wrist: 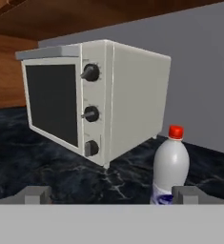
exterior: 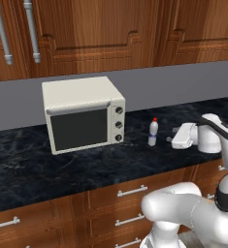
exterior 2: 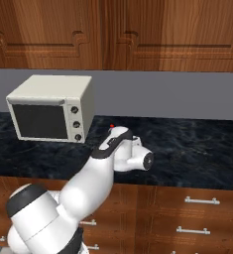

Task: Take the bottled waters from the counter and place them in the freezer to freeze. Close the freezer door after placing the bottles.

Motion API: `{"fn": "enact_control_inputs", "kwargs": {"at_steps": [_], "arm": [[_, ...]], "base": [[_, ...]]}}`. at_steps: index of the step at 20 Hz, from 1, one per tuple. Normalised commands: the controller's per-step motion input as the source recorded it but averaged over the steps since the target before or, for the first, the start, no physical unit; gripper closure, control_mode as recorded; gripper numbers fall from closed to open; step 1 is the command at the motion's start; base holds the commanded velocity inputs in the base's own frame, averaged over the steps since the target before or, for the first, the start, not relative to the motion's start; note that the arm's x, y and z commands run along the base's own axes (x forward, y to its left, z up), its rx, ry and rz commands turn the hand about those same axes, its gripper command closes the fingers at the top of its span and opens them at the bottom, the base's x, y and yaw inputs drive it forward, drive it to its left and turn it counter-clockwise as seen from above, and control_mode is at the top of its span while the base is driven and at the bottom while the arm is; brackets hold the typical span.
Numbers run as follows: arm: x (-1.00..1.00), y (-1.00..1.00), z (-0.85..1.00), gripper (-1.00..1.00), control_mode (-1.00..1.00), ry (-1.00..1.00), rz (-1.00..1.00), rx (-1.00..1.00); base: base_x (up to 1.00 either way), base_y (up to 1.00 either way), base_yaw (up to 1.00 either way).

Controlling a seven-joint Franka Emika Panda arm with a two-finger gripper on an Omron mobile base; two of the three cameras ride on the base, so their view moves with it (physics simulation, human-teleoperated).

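- Jaws apart, empty; gripper [exterior: 170,140] held level just above the counter [exterior: 62,169], pointing at the bottle
- Red-capped bottle [exterior: 153,132] upright on the counter, just beyond the gripper, untouched
- Cream toaster oven [exterior: 82,114] stands near the bottle's other side, against the grey wall

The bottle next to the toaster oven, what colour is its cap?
Red. The bottle has a red cap; it shows best in the hand view.

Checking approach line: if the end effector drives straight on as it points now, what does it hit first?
Probably the red-capped bottle, just inside its right fingertip; the toaster oven stands farther back. Depth is unclear.
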Motion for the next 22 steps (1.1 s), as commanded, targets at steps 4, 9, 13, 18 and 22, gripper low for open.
{"fn": "enact_control_inputs", "kwargs": {"at_steps": [4, 9, 13, 18, 22], "arm": [[0.3, 0.0, -0.23, -1.0, -1.0, -0.01, -0.05, 0.0], [0.4, 0.0, -0.2, -1.0, -1.0, 0.0, -0.03, 0.0], [0.31, 0.0, -0.07, -1.0, -1.0, 0.0, -0.01, 0.0], [0.28, -0.03, -0.09, -1.0, -1.0, -0.01, -0.01, 0.0], [0.31, -0.03, -0.14, -1.0, -1.0, -0.01, -0.01, 0.0]], "base": [[0.0, 0.0, 0.0], [0.0, 0.0, 0.0], [0.0, 0.0, 0.0], [0.0, 0.0, 0.0], [0.0, 0.0, 0.0]]}}
